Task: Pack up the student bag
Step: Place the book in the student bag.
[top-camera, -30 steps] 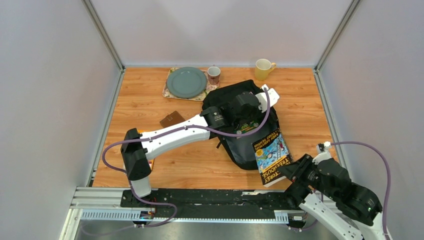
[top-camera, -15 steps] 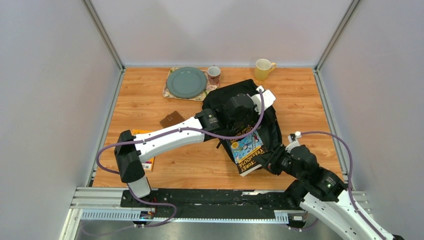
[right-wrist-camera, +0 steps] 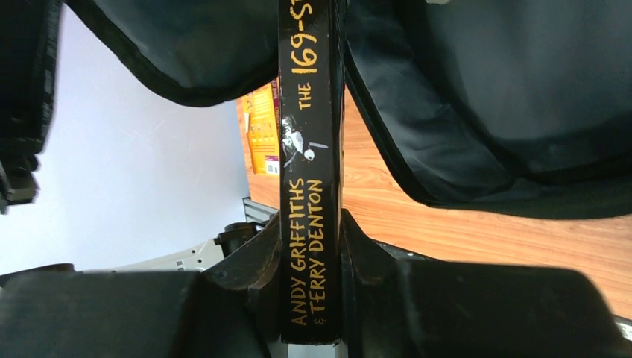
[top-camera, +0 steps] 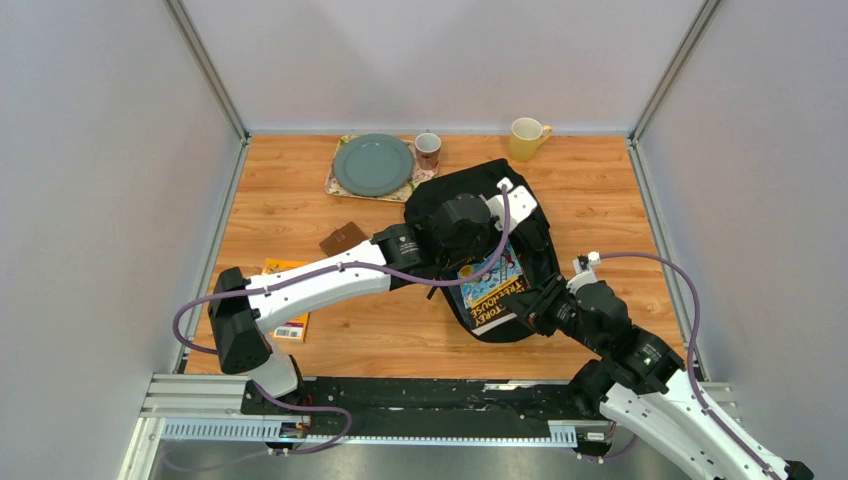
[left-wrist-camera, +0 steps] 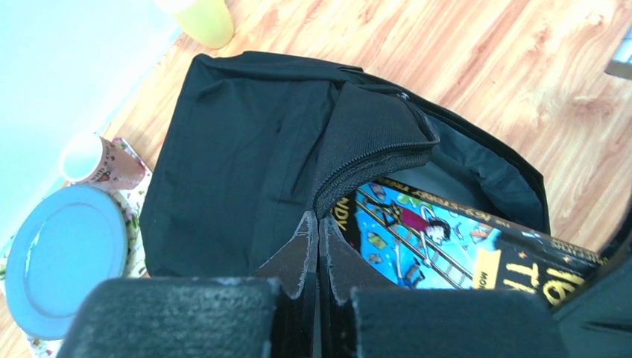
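A: Where is the student bag (top-camera: 428,200)?
B: Flat on the bench (top-camera: 620,200), centre-back, mouth facing the arms.
A: And the pincers?
B: The left pincer (left-wrist-camera: 319,224) is closed, tips at the flap's zip edge. The right pincer (right-wrist-camera: 311,224) clamps the book (right-wrist-camera: 309,112) by its spine, partly inside the mouth.

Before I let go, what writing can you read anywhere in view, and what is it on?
"ANDY GRIFFITHS & TERRY DENTON": spine of the book held in the right claw.
"THE 169-ST": same spine, the rest cut off at the picture's edge.
"TREEHOUSE": its cover, seen from above.
Orange book: print too small to read.
Also readable: "STOREY" and "NDY", on the held book's cover.
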Action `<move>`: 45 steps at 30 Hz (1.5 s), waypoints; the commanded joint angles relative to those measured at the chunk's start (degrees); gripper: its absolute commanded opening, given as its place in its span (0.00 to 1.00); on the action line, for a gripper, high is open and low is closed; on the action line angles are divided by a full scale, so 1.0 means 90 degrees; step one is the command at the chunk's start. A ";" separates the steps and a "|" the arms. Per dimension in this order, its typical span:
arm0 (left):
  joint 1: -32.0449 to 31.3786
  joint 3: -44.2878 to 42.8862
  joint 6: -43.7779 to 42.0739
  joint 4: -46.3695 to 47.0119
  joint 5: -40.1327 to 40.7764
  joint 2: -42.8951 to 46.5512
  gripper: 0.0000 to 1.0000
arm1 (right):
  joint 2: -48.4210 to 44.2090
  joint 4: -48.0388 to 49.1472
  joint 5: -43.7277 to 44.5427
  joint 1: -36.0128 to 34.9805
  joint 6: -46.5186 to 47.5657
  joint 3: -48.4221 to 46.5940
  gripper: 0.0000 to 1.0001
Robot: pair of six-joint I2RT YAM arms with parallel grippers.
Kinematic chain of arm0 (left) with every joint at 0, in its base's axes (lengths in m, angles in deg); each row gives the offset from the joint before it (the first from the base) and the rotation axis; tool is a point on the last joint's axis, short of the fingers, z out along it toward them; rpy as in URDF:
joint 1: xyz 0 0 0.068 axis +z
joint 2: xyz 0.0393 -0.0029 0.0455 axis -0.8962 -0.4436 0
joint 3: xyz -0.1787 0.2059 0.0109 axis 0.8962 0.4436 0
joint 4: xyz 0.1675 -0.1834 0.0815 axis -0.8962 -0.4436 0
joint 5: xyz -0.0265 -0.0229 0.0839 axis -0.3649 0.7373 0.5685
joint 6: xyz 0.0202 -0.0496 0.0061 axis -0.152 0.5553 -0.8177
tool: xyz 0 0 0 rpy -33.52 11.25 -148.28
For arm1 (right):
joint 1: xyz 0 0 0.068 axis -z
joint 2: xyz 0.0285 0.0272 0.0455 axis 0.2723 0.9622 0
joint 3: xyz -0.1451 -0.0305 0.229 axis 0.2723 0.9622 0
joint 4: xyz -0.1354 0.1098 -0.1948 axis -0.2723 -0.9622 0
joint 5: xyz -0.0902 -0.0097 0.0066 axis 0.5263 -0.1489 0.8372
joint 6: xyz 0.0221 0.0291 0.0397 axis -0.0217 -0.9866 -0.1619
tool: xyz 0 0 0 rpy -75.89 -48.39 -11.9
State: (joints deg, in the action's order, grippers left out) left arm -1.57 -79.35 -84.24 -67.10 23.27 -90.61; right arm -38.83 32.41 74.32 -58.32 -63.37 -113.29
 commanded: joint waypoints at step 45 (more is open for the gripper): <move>-0.0018 0.1480 0.0877 0.0941 -0.0428 0.1208 0.00 | 0.4238 0.4906 0.0114 0.1580 0.0056 0.0748 0.30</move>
State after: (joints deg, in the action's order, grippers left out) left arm -1.46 -68.66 -79.32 -62.94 18.79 -81.82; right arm -4.98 74.11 73.06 -44.82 -68.62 -101.75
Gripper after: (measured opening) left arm 0.007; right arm 0.268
